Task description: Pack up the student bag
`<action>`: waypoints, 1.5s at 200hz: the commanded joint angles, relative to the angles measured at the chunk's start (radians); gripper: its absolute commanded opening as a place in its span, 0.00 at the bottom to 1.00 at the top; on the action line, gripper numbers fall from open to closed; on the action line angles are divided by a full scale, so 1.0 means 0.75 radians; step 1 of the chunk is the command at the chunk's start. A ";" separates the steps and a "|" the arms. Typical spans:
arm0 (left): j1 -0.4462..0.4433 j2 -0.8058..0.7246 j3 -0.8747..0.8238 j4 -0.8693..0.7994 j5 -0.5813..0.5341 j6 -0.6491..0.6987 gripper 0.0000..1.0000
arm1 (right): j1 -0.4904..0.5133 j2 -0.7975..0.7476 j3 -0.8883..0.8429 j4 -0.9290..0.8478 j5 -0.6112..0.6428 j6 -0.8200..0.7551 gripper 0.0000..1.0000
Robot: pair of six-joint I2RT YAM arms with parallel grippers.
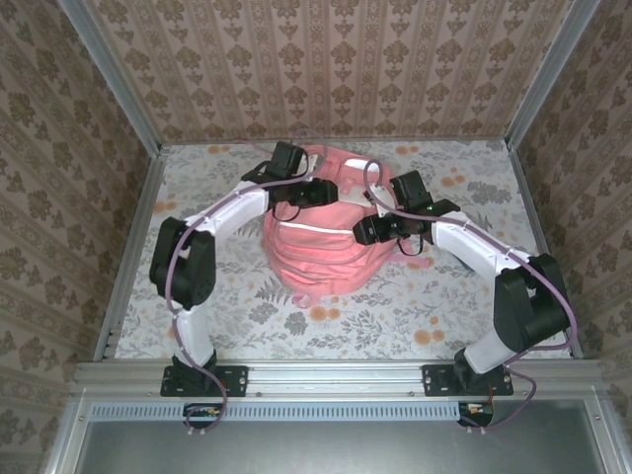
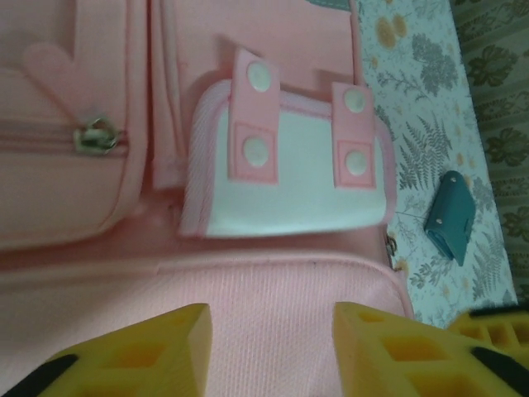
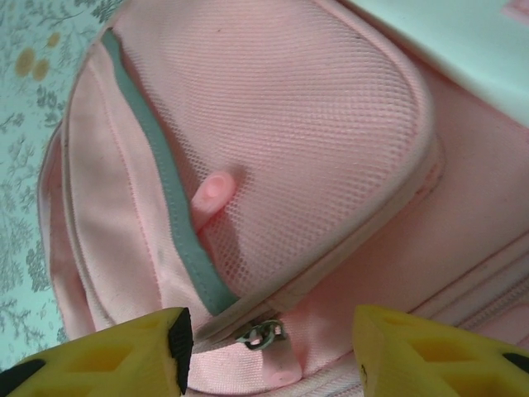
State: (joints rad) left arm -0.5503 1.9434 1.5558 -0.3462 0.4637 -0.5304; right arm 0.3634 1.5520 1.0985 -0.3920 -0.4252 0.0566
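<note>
the student bag lies slumped at the middle of the counter, between the two arms. the left pincer hangs over its pink fabric with the jaws apart and nothing between them. the right pincer is likewise apart and holds nothing; a zipper pull shows in the gap between its jaws, unclamped.

we judge the bag soft and limp: the cloth folds and sags, so a pinch on a flat panel would lift only a fold while the rest drags. it looks bulky but probably not heavy. the mesh pocket is thin and may snag. the white pocket with its snap tabs offers little purchase.

we recommend taking hold at a seam, a piped edge or the zipper pull, where the material is doubled and stiffer. the pull is small and likely slippery, so it calls for a centred, firm closure. a teal case lies on the counter near the bag.
</note>
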 commanded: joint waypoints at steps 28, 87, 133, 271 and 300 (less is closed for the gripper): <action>-0.033 0.207 0.248 -0.227 -0.165 -0.002 0.29 | -0.003 -0.002 -0.028 -0.046 0.013 -0.131 0.40; -0.029 0.291 0.317 -0.324 -0.284 0.016 0.25 | -0.002 -0.002 -0.047 -0.084 -0.036 -0.185 0.34; -0.028 0.319 0.348 -0.358 -0.283 0.020 0.25 | 0.001 0.051 -0.014 -0.092 -0.001 -0.196 0.31; -0.013 0.421 0.340 -0.353 -0.348 -0.166 0.15 | 0.095 -0.109 -0.137 -0.096 0.069 -0.050 0.00; -0.011 0.436 0.324 -0.342 -0.360 -0.216 0.15 | 0.155 -0.157 -0.187 -0.102 0.017 -0.024 0.00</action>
State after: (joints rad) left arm -0.5758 2.1799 1.8233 -0.5606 0.2802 -0.6323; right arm 0.4374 1.4811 0.9977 -0.4198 -0.3737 0.0082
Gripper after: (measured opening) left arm 0.145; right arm 0.055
